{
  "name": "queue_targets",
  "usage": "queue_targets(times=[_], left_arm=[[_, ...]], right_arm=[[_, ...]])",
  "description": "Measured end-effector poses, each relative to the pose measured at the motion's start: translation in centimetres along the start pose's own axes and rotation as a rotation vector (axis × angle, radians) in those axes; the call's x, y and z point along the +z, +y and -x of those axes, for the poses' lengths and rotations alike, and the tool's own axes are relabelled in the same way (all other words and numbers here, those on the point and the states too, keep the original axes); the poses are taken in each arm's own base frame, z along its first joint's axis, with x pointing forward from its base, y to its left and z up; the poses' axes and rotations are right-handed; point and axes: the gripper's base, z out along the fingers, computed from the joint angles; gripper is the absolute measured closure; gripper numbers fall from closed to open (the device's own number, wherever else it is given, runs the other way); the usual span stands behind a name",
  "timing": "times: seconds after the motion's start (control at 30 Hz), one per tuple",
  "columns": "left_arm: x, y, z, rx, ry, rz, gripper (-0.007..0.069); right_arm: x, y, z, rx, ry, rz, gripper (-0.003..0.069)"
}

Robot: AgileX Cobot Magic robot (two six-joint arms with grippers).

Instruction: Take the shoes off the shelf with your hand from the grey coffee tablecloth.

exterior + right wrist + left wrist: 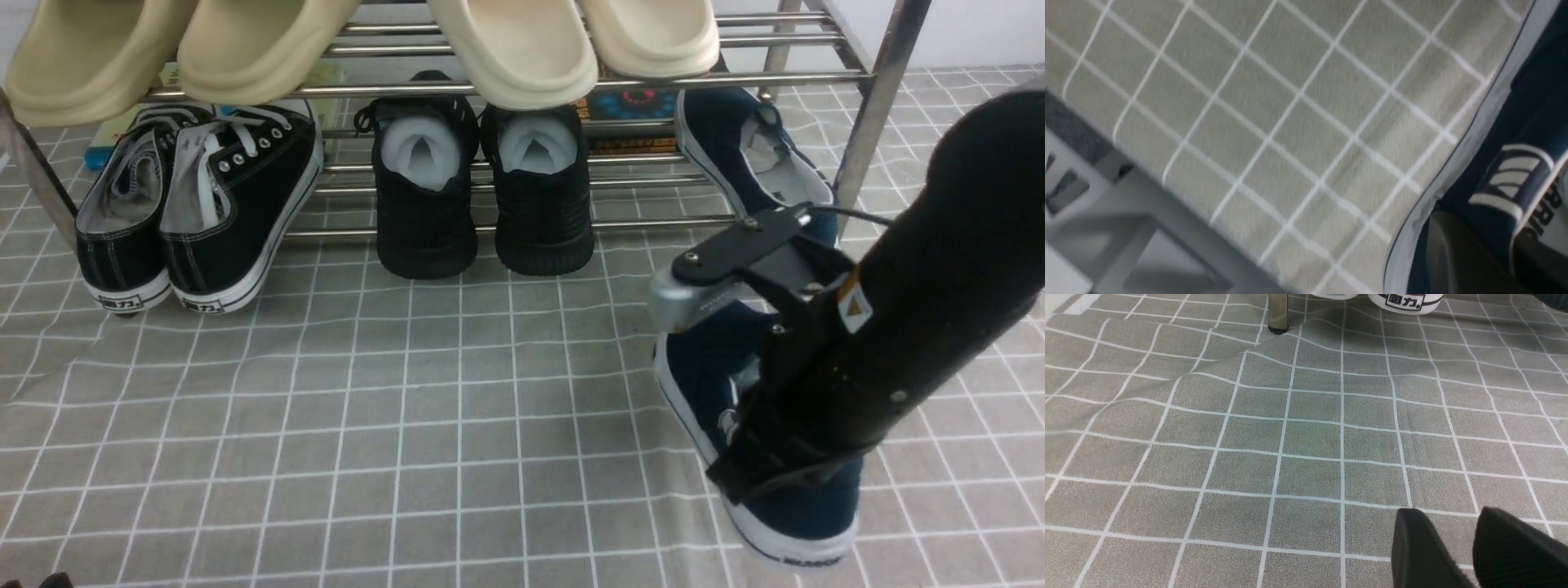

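Front view: right claw [739, 420] looks clamped on one shoe [808, 514], off the shelf [735, 80], low over the cloth [408, 408]. Its mate [718, 131] is beyond the claw, racked. Next I'd say release, then fetch that one. Left claw [1449, 522] sits parted.

Navy shoes [808, 506], one shelved, one off

Front camera faces shelf [775, 79]; wrist cameras hug tablecloth [1306, 457].

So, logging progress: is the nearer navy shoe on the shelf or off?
Off: nearer navy shoe is over the tablecloth, clear of the shelf.
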Motion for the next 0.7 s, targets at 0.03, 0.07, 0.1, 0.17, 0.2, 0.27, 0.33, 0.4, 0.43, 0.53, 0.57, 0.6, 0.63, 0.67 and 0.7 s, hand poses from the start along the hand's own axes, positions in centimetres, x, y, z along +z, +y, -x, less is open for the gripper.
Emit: queue_targets(times=[0.03, 0.07, 0.1, 0.17, 0.2, 0.27, 0.33, 0.4, 0.43, 0.53, 0.57, 0.6, 0.63, 0.67, 0.7], left_arm=[[0.0, 0.0, 0.0, 0.0, 0.0, 0.0, 0.0384], [0.0, 0.0, 0.0, 0.0, 0.0, 0.0, 0.0384], [0.0, 0.0, 0.0, 0.0, 0.0, 0.0, 0.0384], [0.0, 0.0, 0.0, 0.0, 0.0, 0.0, 0.0384], [0.0, 0.0, 0.0, 0.0, 0.0, 0.0, 0.0384], [0.0, 0.0, 0.0, 0.0, 0.0, 0.0, 0.0384], [0.0, 0.0, 0.0, 0.0, 0.0, 0.0, 0.0384], [0.0, 0.0, 0.0, 0.0, 0.0, 0.0, 0.0384], [0.0, 0.0, 0.0, 0.0, 0.0, 0.0, 0.0384], [0.0, 0.0, 0.0, 0.0, 0.0, 0.0, 0.0384], [0.0, 0.0, 0.0, 0.0, 0.0, 0.0, 0.0384], [0.0, 0.0, 0.0, 0.0, 0.0, 0.0, 0.0384], [0.0, 0.0, 0.0, 0.0, 0.0, 0.0, 0.0384], [0.0, 0.0, 0.0, 0.0, 0.0, 0.0, 0.0384], [0.0, 0.0, 0.0, 0.0, 0.0, 0.0, 0.0384]], right_arm=[[0.7, -0.2, 0.3, -0.003, -0.026, -0.012, 0.0624], [1.3, -0.4, 0.7, -0.005, -0.048, -0.022, 0.0624], [1.9, -0.6, 1.1, -0.012, -0.068, -0.035, 0.0624], [3.1, -0.9, 1.9, -0.023, -0.1, -0.056, 0.0624], [3.7, -1.0, 2.2, -0.023, -0.111, -0.058, 0.0624], [4.6, -1.1, 2.7, -0.02, -0.129, -0.061, 0.0624], [5.5, -1.3, 3.1, -0.012, -0.148, -0.063, 0.0622], [6.3, -1.4, 3.4, 0.001, -0.16, -0.064, 0.0615], [6.3, -1.4, 3.4, 0.001, -0.161, -0.064, 0.0614], [7.3, -1.5, 3.8, 0.014, -0.172, -0.065, 0.0552], [7.3, -1.5, 3.8, 0.018, -0.172, -0.065, 0.0539], [7.4, -1.6, 3.8, 0.036, -0.175, -0.064, 0.0479], [7.3, -1.6, 3.8, 0.046, -0.177, -0.063, 0.0443], [7.2, -1.5, 3.8, 0.052, -0.181, -0.063, 0.0396], [7.0, -1.5, 3.9, 0.053, -0.181, -0.066, 0.0358]])
